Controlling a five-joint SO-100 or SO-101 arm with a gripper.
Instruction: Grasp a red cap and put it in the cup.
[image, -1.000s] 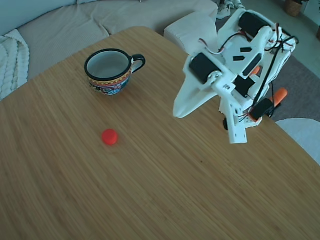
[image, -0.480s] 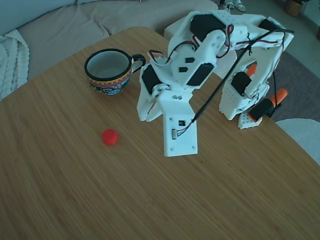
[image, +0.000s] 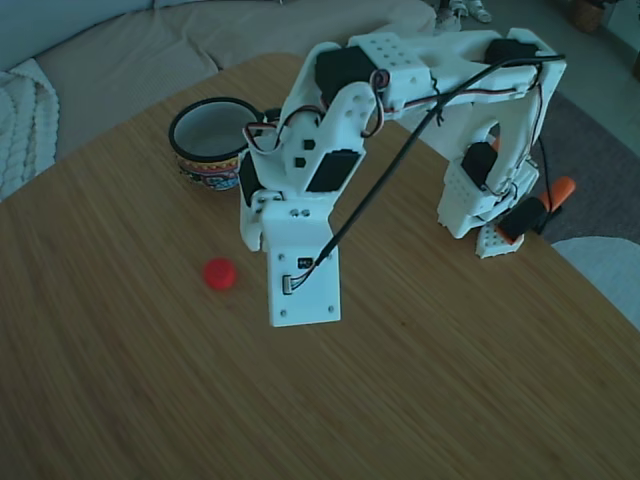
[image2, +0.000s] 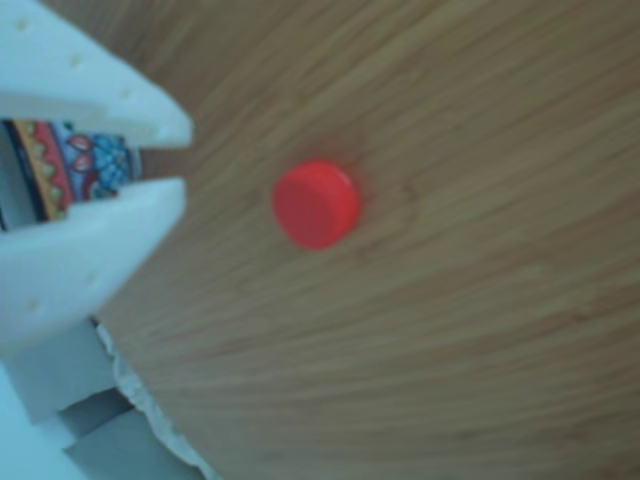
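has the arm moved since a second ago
Yes. In the fixed view the gripper has swung left from the table's right edge, now just right of the red cap.

Beige sofa (image: 150, 45) behind wooden table (image: 450, 400)

Light: dim, cool and bluish in both views, soft and even.
Shadows: faint, only a weak one under the white plastic robot arm (image: 400, 110).
Focus: fixed view fairly sharp; the other view is soft throughout (the small round red plastic cap (image2: 316, 204) has fuzzy edges).
Glare: pale sheen on the wooden table (image: 450, 400).
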